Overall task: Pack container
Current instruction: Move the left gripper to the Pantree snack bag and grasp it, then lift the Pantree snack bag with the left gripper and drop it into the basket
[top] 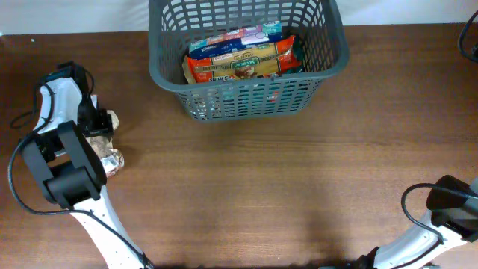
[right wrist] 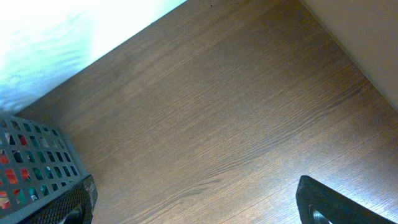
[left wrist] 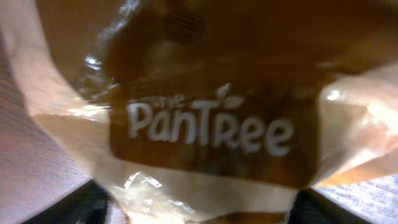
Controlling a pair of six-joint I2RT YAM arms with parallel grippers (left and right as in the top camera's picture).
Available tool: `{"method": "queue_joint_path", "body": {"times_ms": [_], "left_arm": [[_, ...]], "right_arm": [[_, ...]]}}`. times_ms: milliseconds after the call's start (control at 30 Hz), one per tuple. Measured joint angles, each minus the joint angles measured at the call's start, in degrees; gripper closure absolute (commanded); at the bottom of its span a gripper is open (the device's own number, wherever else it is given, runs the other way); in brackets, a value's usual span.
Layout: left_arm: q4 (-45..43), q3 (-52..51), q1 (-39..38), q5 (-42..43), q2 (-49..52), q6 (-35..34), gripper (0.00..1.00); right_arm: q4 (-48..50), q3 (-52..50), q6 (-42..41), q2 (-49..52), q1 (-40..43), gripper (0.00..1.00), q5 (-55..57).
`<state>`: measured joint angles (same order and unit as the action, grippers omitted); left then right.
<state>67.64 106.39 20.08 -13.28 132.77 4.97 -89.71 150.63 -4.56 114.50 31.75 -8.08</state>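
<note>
Brown wood-grain counter (top: 284,187) runs under both arms, with a pale wall behind it. Directly under the left claw (left wrist: 199,210) lies a crinkly tan bag (left wrist: 205,130) (its label reads "PanTree"), filling the left wrist view. The claw's dark fingers (left wrist: 68,205) show at either side of the bag's near edge, so the bag sits between them. Whether they have bitten on it or merely straddle it, I cannot tell.

The container (top: 160,71), a dark grey slotted basket, stands well apart from that claw, ahead of it and off to its right. It already holds an orange packet (top: 239,66) and a blue-topped packet (top: 235,39) lying flat. The right claw (right wrist: 196,205) hangs wide open over bare counter with nothing between its fingers, and a corner of the basket lies just off its left finger.

The step in hand looks like the pick of the bag. Next the left claw needs a firm pinch on the slippery film, then a lift high enough to clear the basket's rim, and a carry forward and right before letting go over the packets.
</note>
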Motion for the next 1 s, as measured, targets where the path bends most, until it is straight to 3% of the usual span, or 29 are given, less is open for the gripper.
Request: {"method": "queue_joint_path", "body": {"times_ms": [67,100,733,1000], "left_arm": [[0.2,0.0,0.0,0.0,0.0,0.3,0.95],[0.5,0.2,0.0,-0.2,0.0,0.2,0.98],[2.8,3.4,0.0,3.8,-3.4,0.4,0.98],[0.6,15.8,-2.1,4.3,-22.6,1.3,0.98]], "right_arm": [[0.0,0.0,0.0,0.0,0.0,0.01,0.0],[0.0,0.0,0.0,0.0,0.0,0.01,0.0],[0.0,0.0,0.0,0.0,0.0,0.01,0.0],[0.0,0.0,0.0,0.0,0.0,0.01,0.0]]}}
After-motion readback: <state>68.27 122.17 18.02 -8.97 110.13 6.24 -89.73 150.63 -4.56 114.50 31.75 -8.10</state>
